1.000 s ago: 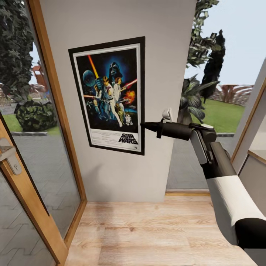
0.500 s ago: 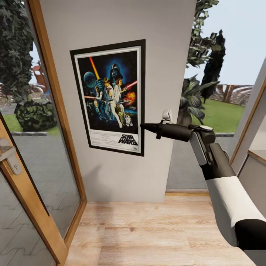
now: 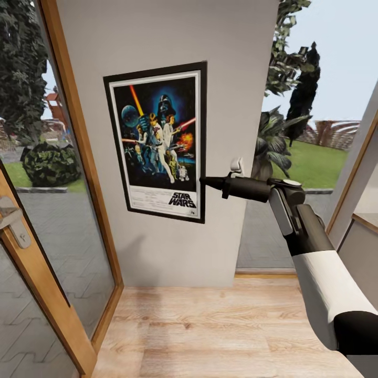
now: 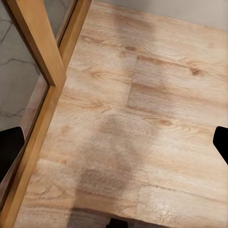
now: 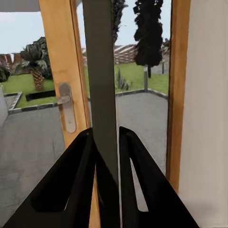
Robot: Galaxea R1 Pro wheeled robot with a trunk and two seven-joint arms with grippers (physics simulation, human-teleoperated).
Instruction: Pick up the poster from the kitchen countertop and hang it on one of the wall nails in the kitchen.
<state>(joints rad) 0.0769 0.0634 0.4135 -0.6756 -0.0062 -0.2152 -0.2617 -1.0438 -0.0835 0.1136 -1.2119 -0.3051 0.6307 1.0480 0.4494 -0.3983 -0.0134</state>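
Observation:
The Star Wars poster (image 3: 157,142) stands upright, just in front of the pale grey wall (image 3: 168,31). My right gripper (image 3: 203,181) is shut on its right edge, low down beside the title. In the right wrist view the poster (image 5: 102,71) appears edge-on as a dark strip clamped between the two black fingers (image 5: 76,175). My left gripper (image 4: 114,147) is open and empty, and points down at the wooden floor. The wall nail is hidden, and the kitchen countertop is out of view.
A glass door in a wooden frame (image 3: 79,131), with a metal handle (image 3: 13,220), stands to the left of the wall panel. A window (image 3: 315,131) onto the garden is on the right. Wooden floor (image 3: 210,331) lies below.
The poster has tilted slightly, its top edge coming down, still held in my right gripper. The arm has barely shifted.

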